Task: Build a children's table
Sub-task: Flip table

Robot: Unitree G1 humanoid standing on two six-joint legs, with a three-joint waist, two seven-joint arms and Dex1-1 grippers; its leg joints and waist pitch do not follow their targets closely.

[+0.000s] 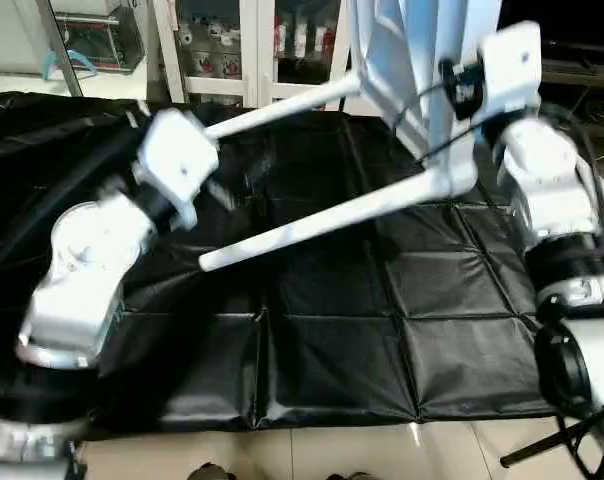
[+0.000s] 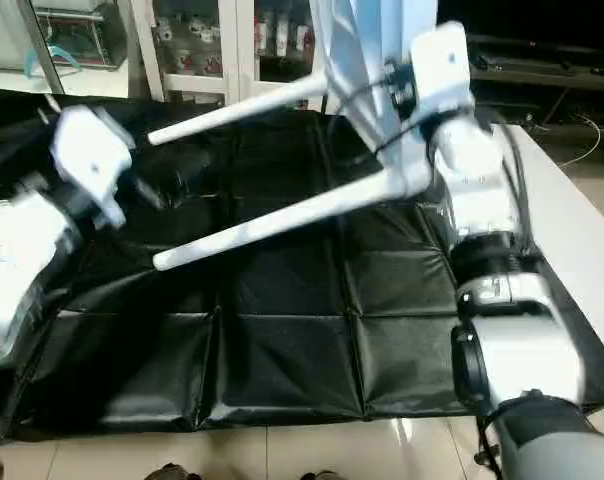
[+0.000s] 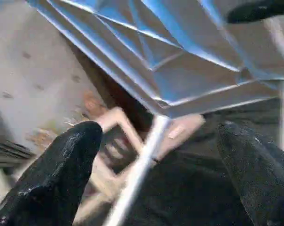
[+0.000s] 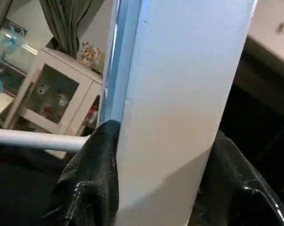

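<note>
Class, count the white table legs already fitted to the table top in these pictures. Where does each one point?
2. The upper leg and the lower leg both stick out from the raised table top toward the robot's left. Others may be hidden.

The left pincer [image 3: 156,174] gapes wide and empty, while the raised right pincer [image 4: 156,183] is clamped halfway.

table top [image 1: 402,50] runs off the frame's upper edge, so most of it's cut | left arm [image 1: 132,200] smeared by blur | cabinet stuff [image 2: 272,40] way too tiny to make out
</note>
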